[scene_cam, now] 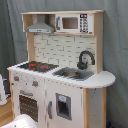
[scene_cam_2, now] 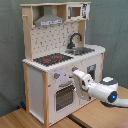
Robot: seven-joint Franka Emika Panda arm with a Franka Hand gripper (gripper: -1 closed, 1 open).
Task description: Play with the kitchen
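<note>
The kitchen (scene_cam: 60,95) (scene_cam_2: 37,75) stands upright in both exterior views, white with light-wood trim. On top are a black-red hob (scene_cam: 37,65) (scene_cam_2: 52,58), a black faucet (scene_cam: 85,59) (scene_cam_2: 75,40) and a sink (scene_cam: 74,74) (scene_cam_2: 82,50). Above them sit a grey hood (scene_cam: 40,27) (scene_cam_2: 49,21) and a small microwave (scene_cam: 74,23) (scene_cam_2: 76,11). My white arm (scene_cam_2: 102,90) reaches in from the second exterior view's right. The gripper (scene_cam_2: 76,76) is at the front panel, just under a knob (scene_cam_2: 74,69) and beside the windowed oven door (scene_cam_2: 65,96).
The kitchen stands on a wooden surface (scene_cam_2: 30,120) before a grey-green curtain (scene_cam: 115,55). A white part of the arm (scene_cam: 22,121) shows at the bottom edge of the first exterior view, below the oven door (scene_cam: 28,106).
</note>
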